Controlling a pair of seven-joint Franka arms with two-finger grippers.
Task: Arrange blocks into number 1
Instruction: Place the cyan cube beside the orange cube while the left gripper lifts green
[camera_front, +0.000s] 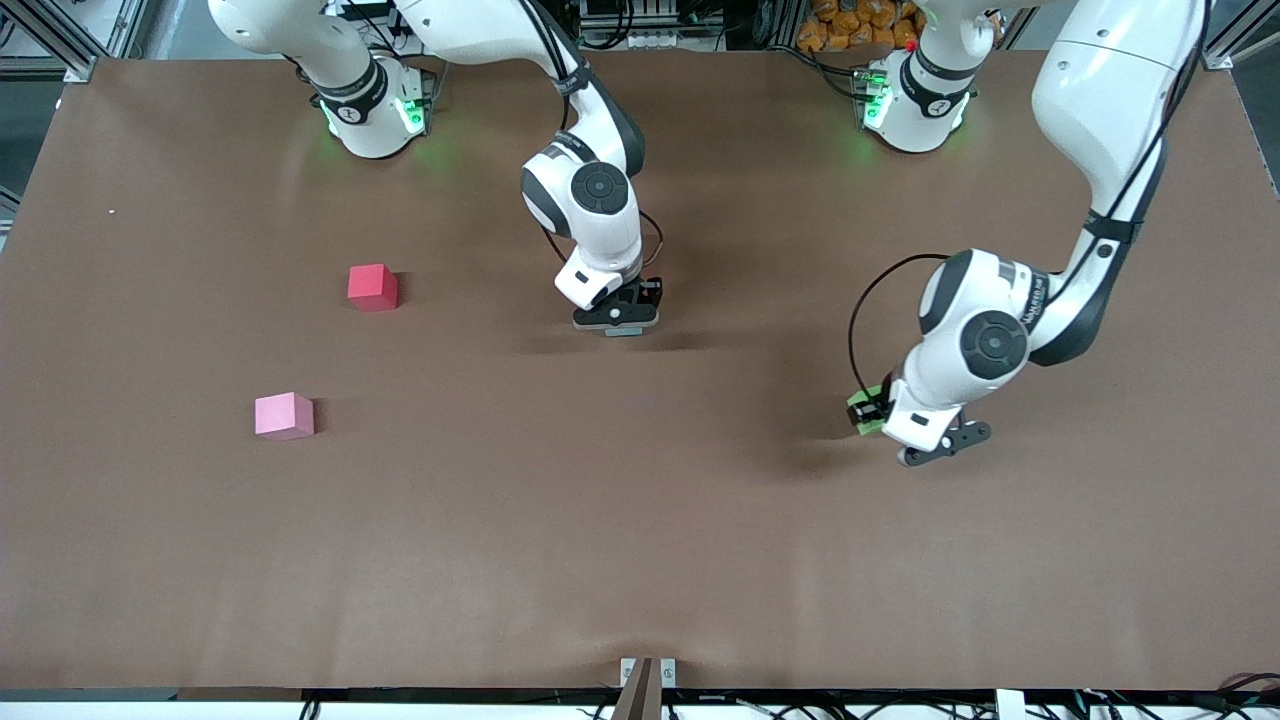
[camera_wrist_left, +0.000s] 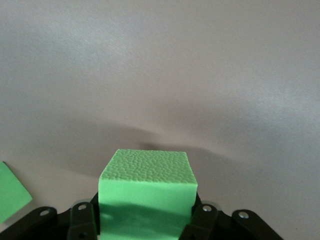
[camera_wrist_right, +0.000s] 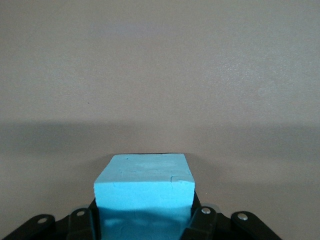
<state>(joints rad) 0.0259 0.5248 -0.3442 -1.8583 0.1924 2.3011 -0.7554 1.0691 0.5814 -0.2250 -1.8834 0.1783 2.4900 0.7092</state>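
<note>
- Between the left gripper's fingers sits the green block, and the jaws are clamped tight on its two sides, its pebbled top face showing clear in the left wrist view.
- From the front camera, that same left gripper hangs low over the table toward the left arm's end, with only a sliver of green peeking out under the white wrist.
- There's a flat green patch at the edge of the left wrist view; I can't tell what it is.
- Over to the right gripper: jaws closed on the light blue block, gripped on both sides, a small nick on its upper front edge.
- In the front view the right gripper is right down at the table near its middle, a thin strip of light blue just visible beneath it.
- Out from there, at about nine o'clock from the right gripper, the red block rests alone on the table.
- The pink block lies at roughly seven o'clock from the red one, nearer the front camera, well apart from it.
- There is lettering on the left arm's forearm, but it's too small to read.
</note>
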